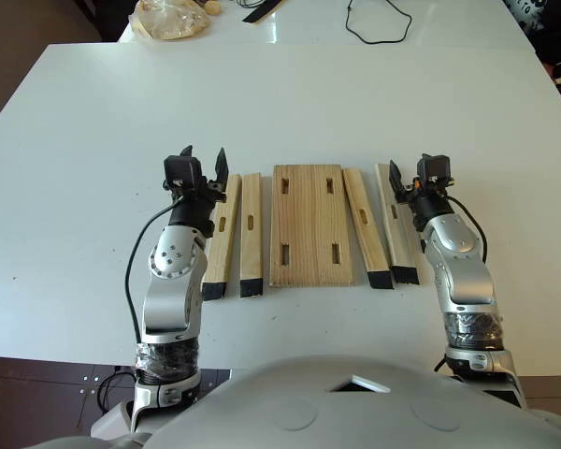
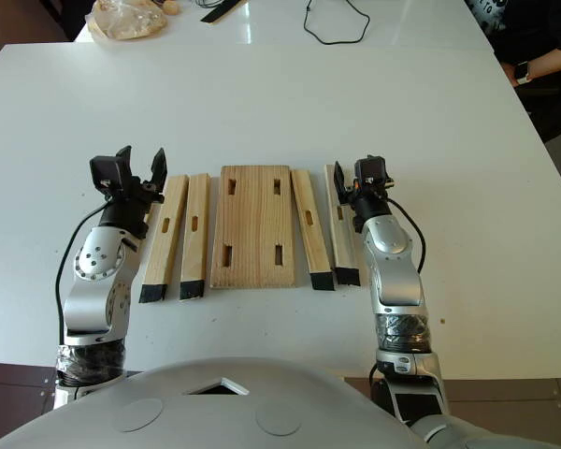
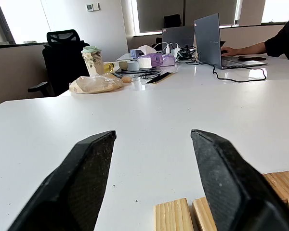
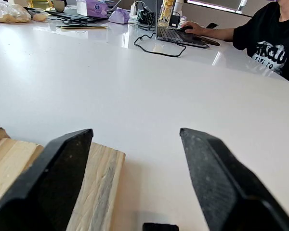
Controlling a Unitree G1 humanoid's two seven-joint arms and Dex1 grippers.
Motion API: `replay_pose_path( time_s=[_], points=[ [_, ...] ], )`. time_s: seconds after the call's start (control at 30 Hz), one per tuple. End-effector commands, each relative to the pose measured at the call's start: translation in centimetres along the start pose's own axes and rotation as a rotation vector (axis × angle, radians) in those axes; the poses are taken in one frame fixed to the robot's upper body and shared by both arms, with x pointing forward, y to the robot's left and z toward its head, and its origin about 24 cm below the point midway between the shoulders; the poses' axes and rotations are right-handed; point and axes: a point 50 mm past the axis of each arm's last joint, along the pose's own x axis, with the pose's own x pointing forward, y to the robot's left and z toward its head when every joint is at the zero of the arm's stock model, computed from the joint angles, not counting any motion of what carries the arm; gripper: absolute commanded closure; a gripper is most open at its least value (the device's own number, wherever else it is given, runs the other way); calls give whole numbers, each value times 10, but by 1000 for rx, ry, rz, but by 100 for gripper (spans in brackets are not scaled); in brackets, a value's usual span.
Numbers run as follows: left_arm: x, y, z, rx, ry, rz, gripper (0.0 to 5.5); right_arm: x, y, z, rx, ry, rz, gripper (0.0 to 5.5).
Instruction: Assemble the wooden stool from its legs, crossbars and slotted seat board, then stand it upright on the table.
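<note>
Assembly has not begun, judging by how the parts lie: every piece lies flat and separate on the white table (image 1: 93,140), nothing is slotted together, and nothing stands upright. The slotted seat board (image 1: 307,224) lies in the middle of the near edge with its four slots facing up. Two wooden slats with black tips lie side by side on each flank, the left pair (image 1: 237,234) and the right pair (image 1: 381,224). These read as legs, though which pieces serve as crossbars cannot be told. The left gripper (image 1: 204,155) hovers at the far end of the outermost left slat, its claw spread apart and holding nothing. The right gripper (image 4: 135,132) sits over the far end of the outermost right slat, its fingers likewise apart and empty. All the joining and the final standing-up appear still to be done. The tabletop is smooth, glossy and bright beyond the parts. A second table (image 1: 309,19) behind it carries a crumpled bag (image 1: 171,17) and a looped black cable (image 1: 379,23). Farther off are a laptop (image 3: 214,33) and an office chair (image 3: 62,53).
</note>
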Motion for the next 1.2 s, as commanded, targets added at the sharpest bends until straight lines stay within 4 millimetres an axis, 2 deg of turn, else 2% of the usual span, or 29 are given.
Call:
replay_pose_path(
  time_s=[0.03, 1.2],
  points=[
    [-2, -1, -6, 4, 15, -11, 259, 2, 0, 1, -7, 4, 3, 216],
    [6, -5, -8, 19, 6, -1, 259, 8, 5, 2, 0, 1, 10, 216]
  ],
)
